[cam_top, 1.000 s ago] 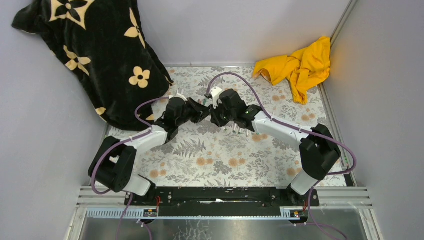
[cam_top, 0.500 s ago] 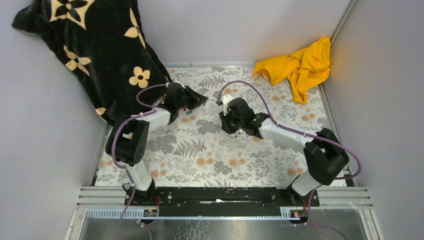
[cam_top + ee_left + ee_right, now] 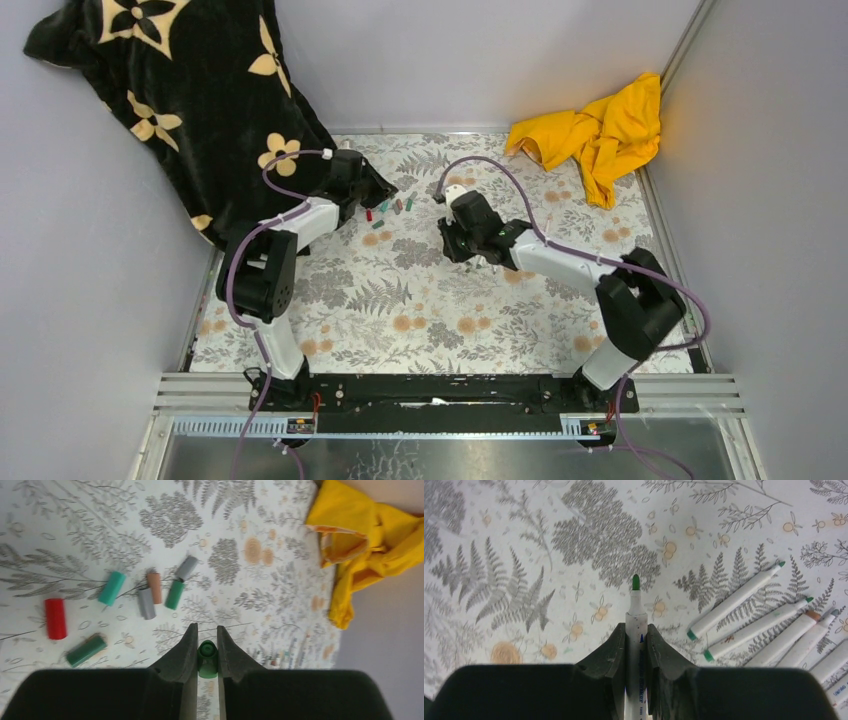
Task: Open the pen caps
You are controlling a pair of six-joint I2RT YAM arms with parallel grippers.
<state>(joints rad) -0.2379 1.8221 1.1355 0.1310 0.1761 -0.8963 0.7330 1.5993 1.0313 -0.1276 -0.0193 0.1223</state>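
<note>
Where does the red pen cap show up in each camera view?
Top external: the red cap is leftmost of the loose caps, left of centre on the table.
Left wrist: the red cap lies at far left, about mid-height.
Right wrist: not in it.
Shared landmark: the yellow cloth, upper right in both the top external and left wrist views.

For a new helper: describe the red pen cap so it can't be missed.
Start at the black flowered blanket, far left corner. Just right of it, small pen caps lie scattered on the floral tablecloth. The red cap is the only red one, nearest the blanket.
</note>
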